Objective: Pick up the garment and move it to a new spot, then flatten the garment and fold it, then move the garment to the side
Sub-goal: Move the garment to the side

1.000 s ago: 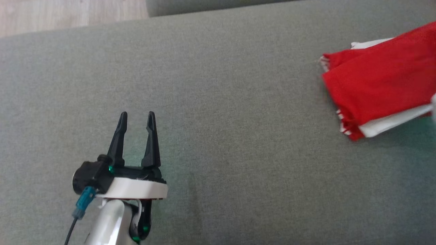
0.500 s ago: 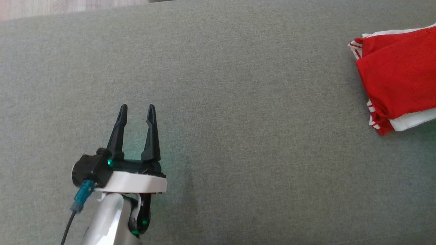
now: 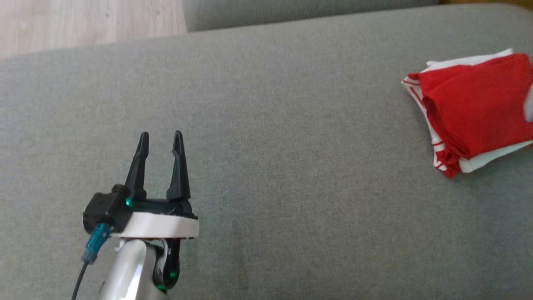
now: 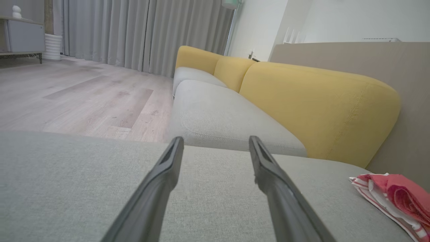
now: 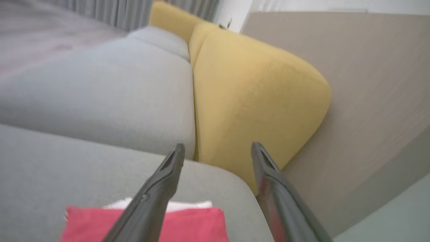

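Note:
The garment (image 3: 474,110) is a folded red and white bundle lying on the grey seat cushion (image 3: 291,166) at the far right of the head view. The left wrist view has the garment (image 4: 396,198) low at its right edge, and the right wrist view has the garment (image 5: 147,223) under that arm's fingers. My left gripper (image 3: 160,139) stands open over bare cushion at the lower left, far from the garment, with nothing between its fingers (image 4: 168,174). My right gripper (image 5: 215,149) is open above the garment, its fingers spread and empty.
A yellow backrest (image 4: 315,107) and a beige wall panel (image 5: 369,84) rise behind the cushion. A second grey seat cushion (image 4: 221,117) lies beyond the gap. Wooden floor (image 3: 83,21) runs past the cushion's far left edge.
The right gripper has opened and let go of the garment, which now lies folded at the right. The head camera has shifted. The left gripper has stayed open in place.

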Controlling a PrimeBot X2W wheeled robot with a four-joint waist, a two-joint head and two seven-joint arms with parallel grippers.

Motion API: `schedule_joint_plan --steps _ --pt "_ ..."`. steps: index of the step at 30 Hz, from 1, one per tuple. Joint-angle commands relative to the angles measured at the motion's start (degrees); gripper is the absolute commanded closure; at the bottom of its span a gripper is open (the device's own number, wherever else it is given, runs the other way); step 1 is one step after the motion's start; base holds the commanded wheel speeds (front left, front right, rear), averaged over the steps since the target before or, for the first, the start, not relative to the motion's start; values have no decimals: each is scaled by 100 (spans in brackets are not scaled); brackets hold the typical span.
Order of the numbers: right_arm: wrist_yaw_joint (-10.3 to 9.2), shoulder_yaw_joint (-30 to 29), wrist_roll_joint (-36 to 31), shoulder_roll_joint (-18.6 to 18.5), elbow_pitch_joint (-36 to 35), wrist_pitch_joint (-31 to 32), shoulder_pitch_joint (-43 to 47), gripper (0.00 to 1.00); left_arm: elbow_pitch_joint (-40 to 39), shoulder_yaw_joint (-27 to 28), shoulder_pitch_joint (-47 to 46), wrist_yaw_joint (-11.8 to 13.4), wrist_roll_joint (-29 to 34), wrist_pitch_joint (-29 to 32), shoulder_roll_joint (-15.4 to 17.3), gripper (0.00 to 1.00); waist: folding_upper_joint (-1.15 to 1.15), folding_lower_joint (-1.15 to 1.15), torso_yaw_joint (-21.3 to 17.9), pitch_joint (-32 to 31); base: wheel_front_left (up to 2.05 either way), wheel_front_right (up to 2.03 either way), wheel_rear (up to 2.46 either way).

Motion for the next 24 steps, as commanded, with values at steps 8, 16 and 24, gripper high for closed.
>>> schedule_joint_plan --steps 8,16,24 --pt "-4 -147 730 1148 -1319 -503 586 0 -329 374 248 132 -116 -29 38 0 0 0 128 -669 0 0 0" --pt "-4 113 1374 1973 -1959 -964 1995 0 -420 426 620 180 -132 -29 38 0 0 0 280 -909 0 0 0" --pt "-4 372 2071 1996 -1835 -1464 3248 0 -302 471 907 298 -67 -29 38 0 0 0 367 -960 0 0 0"
